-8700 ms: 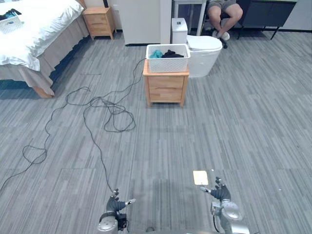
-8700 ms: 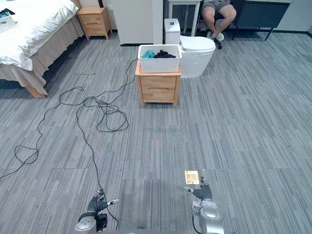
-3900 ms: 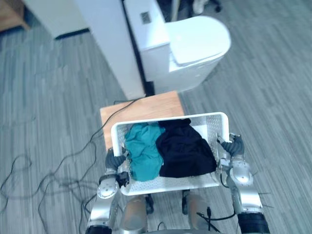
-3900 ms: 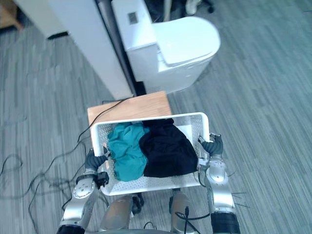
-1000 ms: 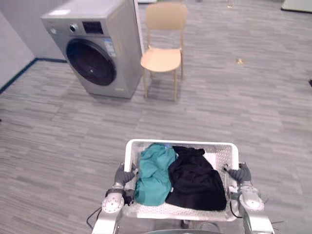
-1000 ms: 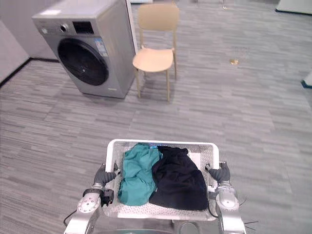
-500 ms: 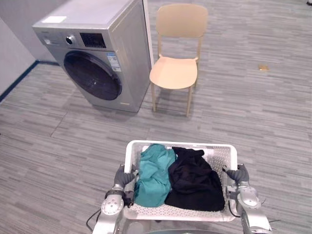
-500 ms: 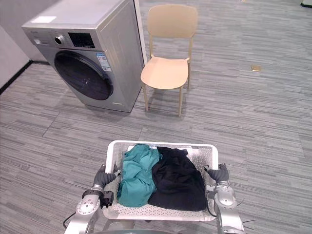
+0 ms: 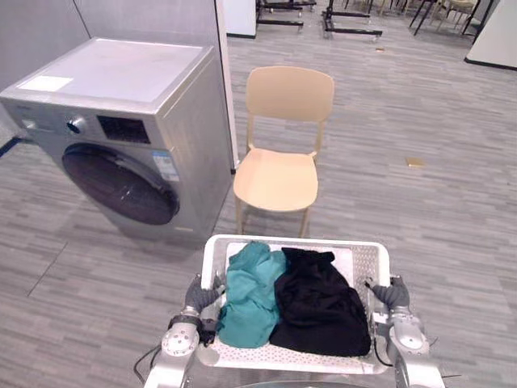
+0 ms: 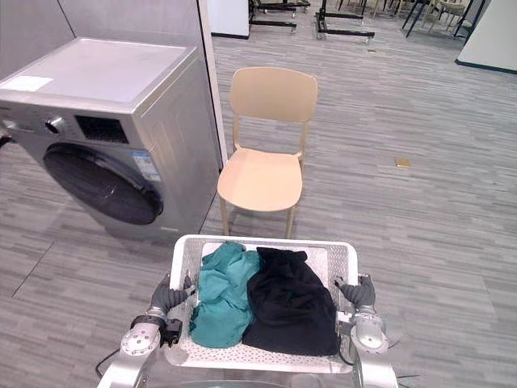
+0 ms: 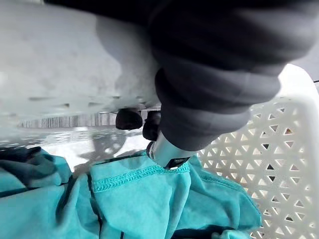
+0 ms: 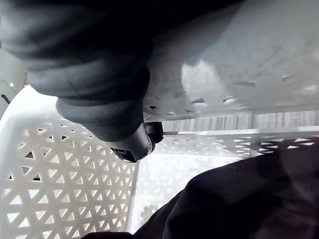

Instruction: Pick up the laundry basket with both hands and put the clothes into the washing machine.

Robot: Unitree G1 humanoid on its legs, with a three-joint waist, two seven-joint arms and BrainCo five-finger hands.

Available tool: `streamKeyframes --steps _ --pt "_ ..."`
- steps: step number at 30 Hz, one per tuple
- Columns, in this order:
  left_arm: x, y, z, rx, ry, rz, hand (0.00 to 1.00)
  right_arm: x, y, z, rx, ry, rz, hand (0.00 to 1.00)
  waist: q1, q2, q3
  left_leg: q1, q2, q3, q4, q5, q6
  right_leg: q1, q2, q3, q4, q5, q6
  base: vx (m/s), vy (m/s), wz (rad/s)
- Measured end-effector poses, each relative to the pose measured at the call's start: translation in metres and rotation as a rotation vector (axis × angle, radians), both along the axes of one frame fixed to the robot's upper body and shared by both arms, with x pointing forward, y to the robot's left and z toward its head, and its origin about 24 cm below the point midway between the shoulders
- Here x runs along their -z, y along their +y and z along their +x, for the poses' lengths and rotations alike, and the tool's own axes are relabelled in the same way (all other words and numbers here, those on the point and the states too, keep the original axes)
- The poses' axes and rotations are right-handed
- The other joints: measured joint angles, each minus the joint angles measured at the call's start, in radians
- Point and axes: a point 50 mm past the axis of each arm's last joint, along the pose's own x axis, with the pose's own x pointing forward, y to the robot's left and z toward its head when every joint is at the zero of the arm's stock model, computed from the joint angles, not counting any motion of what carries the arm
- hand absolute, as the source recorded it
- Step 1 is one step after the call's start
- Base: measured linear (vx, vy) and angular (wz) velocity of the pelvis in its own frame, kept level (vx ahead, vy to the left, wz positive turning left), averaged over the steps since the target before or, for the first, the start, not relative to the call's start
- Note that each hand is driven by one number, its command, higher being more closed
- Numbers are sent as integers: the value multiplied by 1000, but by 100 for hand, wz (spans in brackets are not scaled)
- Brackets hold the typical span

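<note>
As the left robot hand [image 9: 198, 295] and the right robot hand [image 9: 391, 295] each curl their fingers over a short side of the white laundry basket [image 9: 291, 242], the load hangs level in front of the robot, clear of the floor. Gripping opposite ends looks like the way to stop the perforated tub from tipping. The left wrist view shows dark fingertips [image 11: 128, 119] hooked inside the wall, just above the cloth. A teal garment [image 9: 249, 295] lies in the robot's left half of the basket and a black garment [image 9: 317, 303] in the right half, the two touching down the middle. The silver washing machine [image 9: 121, 113] stands ahead to the left, its round dark door [image 9: 119, 184] apparently closed, so it would probably need opening before anything goes in. A pale tan chair [image 9: 279, 174] stands just beside the machine, its seat facing the robot. Grey striped floor [image 9: 420, 234] runs across an open room, with a small brass plate [image 9: 414, 162] set in it and dark furniture frames [image 9: 351, 12] far behind.
</note>
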Motion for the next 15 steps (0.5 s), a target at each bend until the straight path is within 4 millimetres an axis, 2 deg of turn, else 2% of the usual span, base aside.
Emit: streamKeyframes --steps 1,2,3,4,5,6,7,8,9,10,11,12,13,15 --pt "3 0 -6 -21 17 -14 100 -1 1 -2 -14 1 -8 100 14 13 4 -88 53 -9 244 164 -2 77 21 8 -30 -33 -11 650 -118 -29" --pt "6 0 -12 -24 31 -20 100 -5 1 -4 -11 -16 -3 100 24 21 2 -202 124 -5 497 148 11 164 52 17 -71 -63 -16 532 -53 -31" --pt "6 0 -13 -24 32 -20 100 -5 1 -4 -12 -19 -3 100 26 22 3 -225 134 -3 526 139 19 181 55 20 -79 -68 -16 508 -13 -31" --pt "6 0 -13 -25 32 -20 100 -8 1 -3 -13 -29 -6 100 42 12 7 -304 152 11 584 99 50 236 53 41 -109 -84 -11 477 5 -32" --pt "6 0 -13 -25 27 -22 100 -10 1 -4 -13 -36 -9 100 58 5 7 -365 154 25 554 50 66 277 45 64 -149 -90 -2 445 19 -38" --pt "6 0 -13 -25 27 -23 100 -10 1 -4 -14 -37 -10 100 62 2 6 -393 151 28 516 26 69 297 38 70 -166 -93 4 479 88 -31" --pt "6 -1 -13 -24 28 -24 100 -10 1 -4 -13 -37 -10 100 71 0 6 -435 140 34 396 -10 70 330 23 80 -192 -97 14 395 117 -27" --pt "6 -2 -13 -23 28 -26 100 -9 0 -4 -11 -33 -12 100 78 -4 6 -453 106 26 220 -20 61 350 -1 95 -202 -107 34 490 196 -23" --pt "6 -2 -12 -21 28 -27 100 -9 -2 -4 -10 -28 -16 100 77 -4 7 -458 84 8 127 -16 55 360 -10 100 -206 -109 41 410 241 -26" --pt "6 -3 -12 -19 27 -28 100 -5 -3 -5 -8 -12 -19 100 78 -4 7 -454 38 -36 -69 10 37 370 -28 113 -209 -118 69 464 318 -35" --pt "6 -4 -12 -11 30 -29 100 -1 -6 -5 -4 9 -24 100 82 12 3 -430 21 -65 -220 141 53 376 -27 138 -206 -144 113 353 277 -37" --pt "8 -2 -12 -8 37 -18 100 3 -3 -5 3 25 -7 100 77 -20 5 -419 -2 -50 -220 142 52 383 -55 154 -208 -154 125 318 234 -29" --pt "7 0 -11 -3 35 -5 100 6 -1 -8 15 34 12 100 73 -47 2 -416 -33 -34 -232 124 77 380 -90 161 -211 -156 131 249 162 -6" --pt "6 1 -10 1 30 -3 100 6 0 -8 26 31 20 100 60 -70 10 -415 -61 -7 -219 90 103 362 -130 175 -173 -153 143 301 235 -16"
